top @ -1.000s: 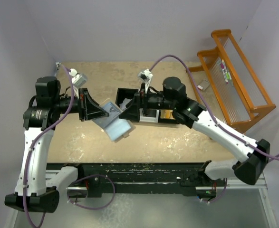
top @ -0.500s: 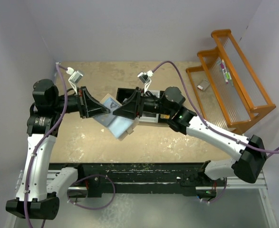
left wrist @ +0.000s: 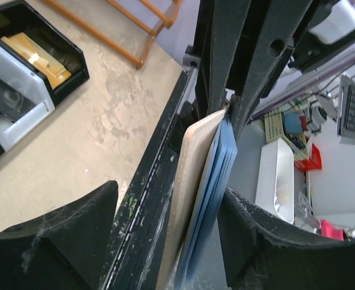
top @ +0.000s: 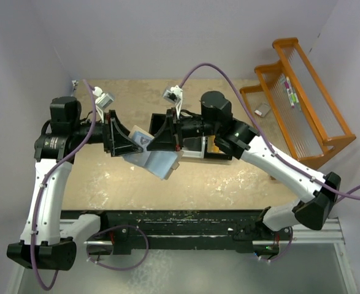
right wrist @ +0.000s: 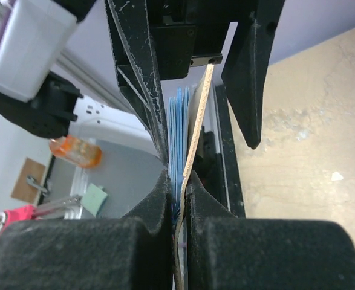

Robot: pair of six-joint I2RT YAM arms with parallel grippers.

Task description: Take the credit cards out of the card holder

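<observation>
The card holder (top: 156,160) is a thin booklet with a tan cover against stacked pale blue leaves, spread open. It hangs tilted, clear of the counter (top: 229,177), just left of the black tray (left wrist: 75,71).

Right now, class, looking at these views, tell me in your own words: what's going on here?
Both arms meet at the card holder, which is held up off the table. The right gripper has its fingers shut on the holder's edge, tan cover and blue leaves together. The left gripper has its fingers open on either side of it.
</observation>
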